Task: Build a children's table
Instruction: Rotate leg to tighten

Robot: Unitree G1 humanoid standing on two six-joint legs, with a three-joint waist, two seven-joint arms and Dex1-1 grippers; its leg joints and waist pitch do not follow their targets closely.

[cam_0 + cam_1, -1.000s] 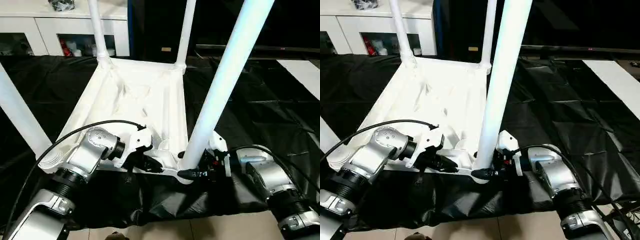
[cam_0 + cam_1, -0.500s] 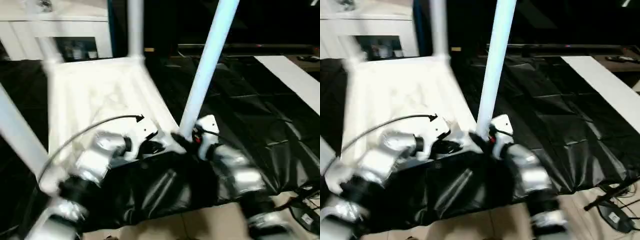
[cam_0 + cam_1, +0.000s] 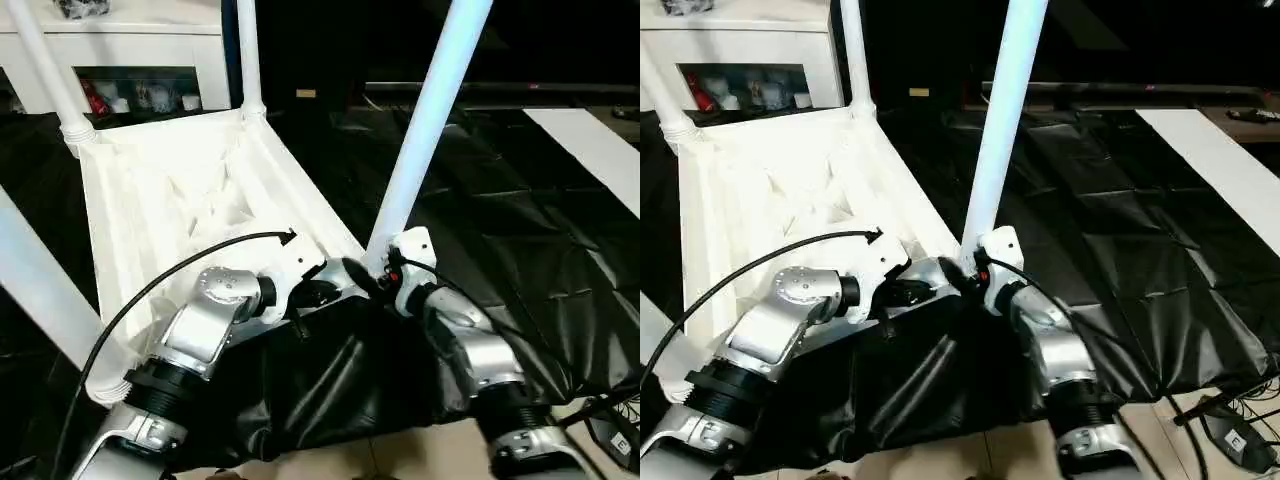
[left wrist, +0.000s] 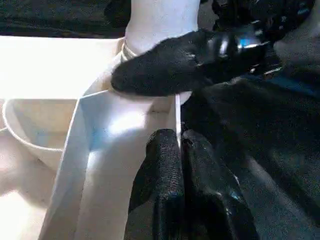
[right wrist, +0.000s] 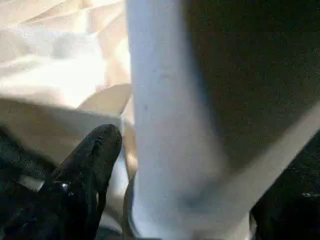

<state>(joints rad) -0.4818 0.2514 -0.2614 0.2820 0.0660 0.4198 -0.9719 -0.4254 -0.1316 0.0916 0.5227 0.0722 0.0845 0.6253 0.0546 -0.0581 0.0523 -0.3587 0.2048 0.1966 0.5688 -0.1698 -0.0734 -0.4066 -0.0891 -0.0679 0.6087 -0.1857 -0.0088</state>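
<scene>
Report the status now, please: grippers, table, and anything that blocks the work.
Left gripper shut on the table top rim. Right gripper at the near leg base, fingers around it. Table upside down, four legs in sockets. Nothing blocking; black sheet underneath.

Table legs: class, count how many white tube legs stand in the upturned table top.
4. Far left corner leg; far right corner leg; near right corner leg, beside the right gripper; near left corner leg, cut by the picture's edge.

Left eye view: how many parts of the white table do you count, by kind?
table top: 1
tube legs: 4
Total: 5
</scene>
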